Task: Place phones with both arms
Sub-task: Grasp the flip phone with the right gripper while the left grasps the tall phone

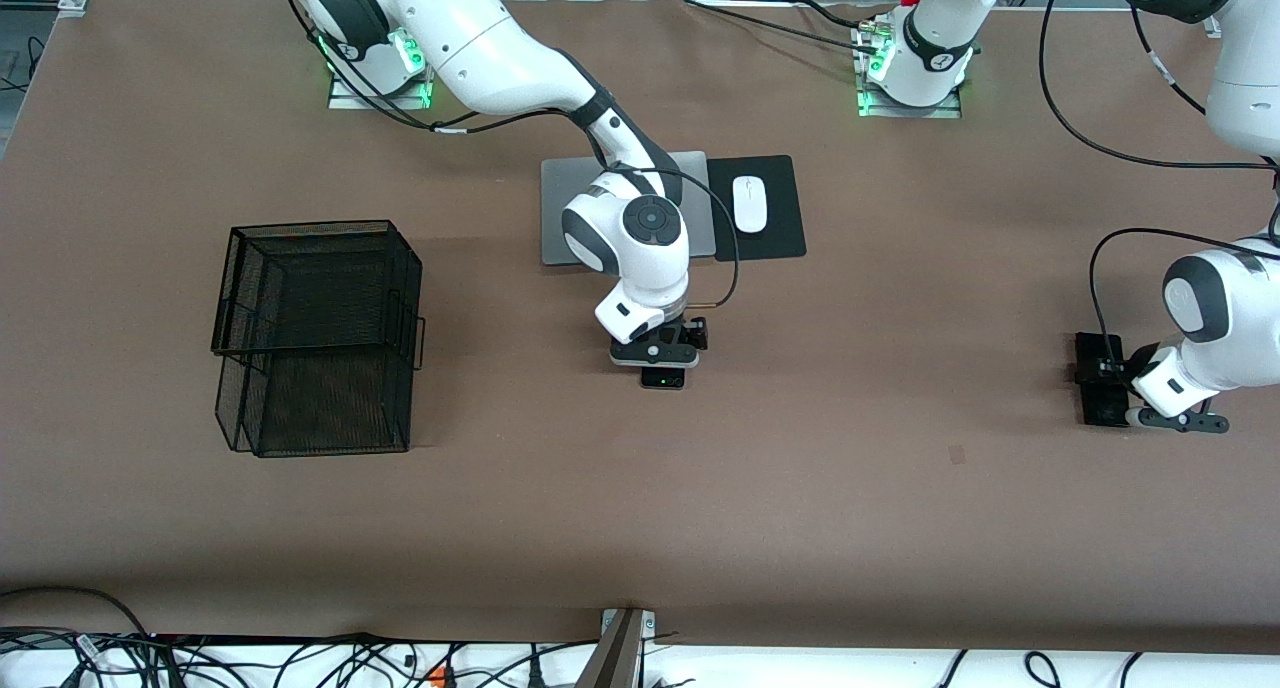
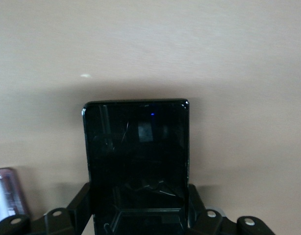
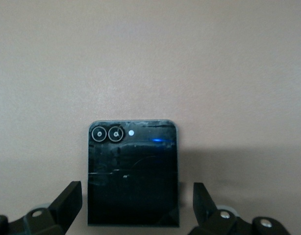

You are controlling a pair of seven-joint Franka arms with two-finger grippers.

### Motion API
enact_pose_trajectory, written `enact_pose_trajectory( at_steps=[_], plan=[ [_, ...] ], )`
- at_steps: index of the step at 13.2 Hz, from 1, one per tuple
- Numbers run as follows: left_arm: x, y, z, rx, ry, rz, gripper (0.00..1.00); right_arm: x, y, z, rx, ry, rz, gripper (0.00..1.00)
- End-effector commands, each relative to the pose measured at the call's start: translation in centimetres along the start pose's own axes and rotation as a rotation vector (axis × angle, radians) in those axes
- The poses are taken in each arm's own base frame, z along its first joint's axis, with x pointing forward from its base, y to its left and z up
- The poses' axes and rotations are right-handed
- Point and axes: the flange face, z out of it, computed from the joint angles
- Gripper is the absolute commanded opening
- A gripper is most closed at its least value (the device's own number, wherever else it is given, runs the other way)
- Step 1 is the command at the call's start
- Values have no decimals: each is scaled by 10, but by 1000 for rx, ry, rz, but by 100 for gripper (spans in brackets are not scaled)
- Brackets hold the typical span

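Note:
A small square flip phone (image 1: 662, 376) with a pale rim and two round lenses lies on the brown table at its middle, nearer to the front camera than the laptop. In the right wrist view it (image 3: 133, 171) lies between the spread fingers (image 3: 67, 200), untouched. My right gripper (image 1: 660, 363) is open around it. My left gripper (image 1: 1108, 373), at the left arm's end of the table, is shut on a black phone (image 2: 137, 156); its fingers (image 2: 84, 203) press both long sides. That phone (image 1: 1100, 406) shows partly under the hand. A third phone does not clearly show.
A black wire-mesh basket (image 1: 320, 338) stands toward the right arm's end. A silver laptop (image 1: 570, 208) and a white mouse (image 1: 749, 203) on a black pad (image 1: 780, 233) lie near the bases. A small greyish object (image 2: 6, 193) shows at the edge of the left wrist view.

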Motion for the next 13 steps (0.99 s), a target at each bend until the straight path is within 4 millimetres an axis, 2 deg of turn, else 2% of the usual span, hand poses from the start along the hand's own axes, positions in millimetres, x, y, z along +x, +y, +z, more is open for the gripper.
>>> enact_pose_trajectory(
  at_steps=[1,3,4,5,7,8,10,12,13],
  plan=[
    [11,15,-34,-42,-36,14,33,-6,-8,9,5,25,0,100],
    [23,28,-62,-56,-90,22,33,-9,-8,13,4,25,-4,100],
    [27,38,-72,-58,-120,-5,33,-9,-8,14,2,24,-4,85],
    [32,52,-81,-56,-143,-31,33,-11,-9,13,0,25,-10,60],
    [38,72,-99,-52,-186,-65,33,-12,-10,12,-4,27,-16,29],
    [40,81,-112,-49,-191,-58,33,-11,-11,10,-6,27,-21,24],
    [45,105,-131,-70,-202,-38,32,-6,-8,-3,-39,8,-20,24],
    [44,129,-143,-138,-219,-94,32,6,-10,-40,-85,-22,-10,23],
    [44,143,-150,-155,-226,-118,32,15,-11,-69,-97,-38,0,24]
  ],
)
